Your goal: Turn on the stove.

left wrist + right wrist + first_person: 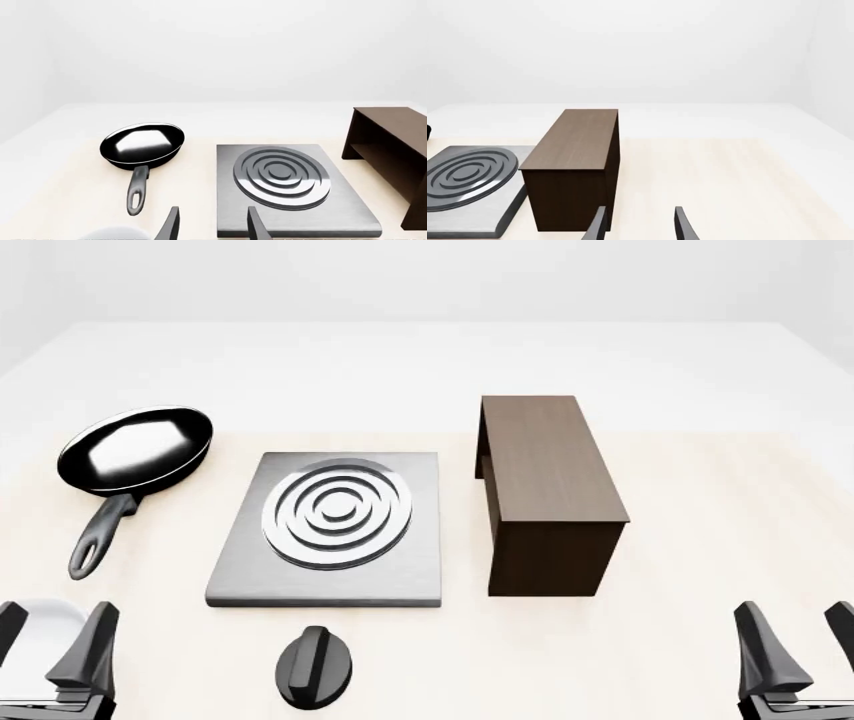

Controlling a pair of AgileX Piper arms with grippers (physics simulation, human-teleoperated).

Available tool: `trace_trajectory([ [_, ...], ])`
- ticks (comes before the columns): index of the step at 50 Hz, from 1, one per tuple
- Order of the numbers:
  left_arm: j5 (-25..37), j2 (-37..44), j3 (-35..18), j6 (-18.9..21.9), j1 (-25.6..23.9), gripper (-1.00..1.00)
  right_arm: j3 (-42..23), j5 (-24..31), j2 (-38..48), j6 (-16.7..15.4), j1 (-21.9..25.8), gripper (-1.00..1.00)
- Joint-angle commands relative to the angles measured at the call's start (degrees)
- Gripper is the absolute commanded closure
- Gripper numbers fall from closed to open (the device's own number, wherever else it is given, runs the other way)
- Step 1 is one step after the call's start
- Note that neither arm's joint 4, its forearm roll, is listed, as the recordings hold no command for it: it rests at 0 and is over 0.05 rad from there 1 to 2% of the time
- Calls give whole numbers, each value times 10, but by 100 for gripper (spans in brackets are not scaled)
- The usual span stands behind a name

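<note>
The stove (400, 575) is a flat grey metal slab with concentric silver burner rings (336, 512), lying mid-table; it also shows in the left wrist view (333, 207) and the right wrist view (474, 212). Its small black round knob (316, 667), with a raised ridge, lies on the table just in front of the slab. My left gripper (51, 645) stands open at the near left, well left of the knob, holding nothing. At the near right my right gripper (798, 645) is open too, far from the stove.
A black frying pan (136, 450) lies left of the stove, handle (103, 532) pointing toward me. A dark brown wooden cabinet (547, 490) stands right of the stove. The light table (721, 540) runs on past the cabinet.
</note>
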Motion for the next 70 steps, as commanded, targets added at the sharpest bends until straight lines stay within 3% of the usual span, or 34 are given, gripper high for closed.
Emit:
trace_trajectory([
  [1,0,20,-3,9,12,-100,0,0,0,-2,0,-100],
  [4,13,33,-25,9,18,-100,0,0,1,-15,1,-100],
  [6,43,24,-50,7,19,-100,0,0,0,7,-1,-100],
  [7,57,25,-63,0,18,-100,0,0,1,-10,1,-100],
  [14,120,20,-119,25,18,-100,0,0,0,-4,0,-100],
  [19,118,68,-135,36,23,-100,0,0,1,-7,1,-100],
  [24,141,136,-189,43,22,-100,0,0,1,-6,1,-100],
  [29,171,155,-226,66,21,-100,0,0,1,-6,1,-100],
  [44,241,239,-310,58,-48,-100,0,0,1,-6,1,-100],
  [54,229,328,-300,38,-81,-100,0,0,0,-6,1,-100],
  [57,225,324,-293,42,-78,-100,0,0,0,-6,1,-100],
  [58,220,322,-288,61,-62,-100,0,0,0,-6,1,-100],
  [70,164,401,-241,50,-85,-100,0,0,0,-6,1,-100],
])
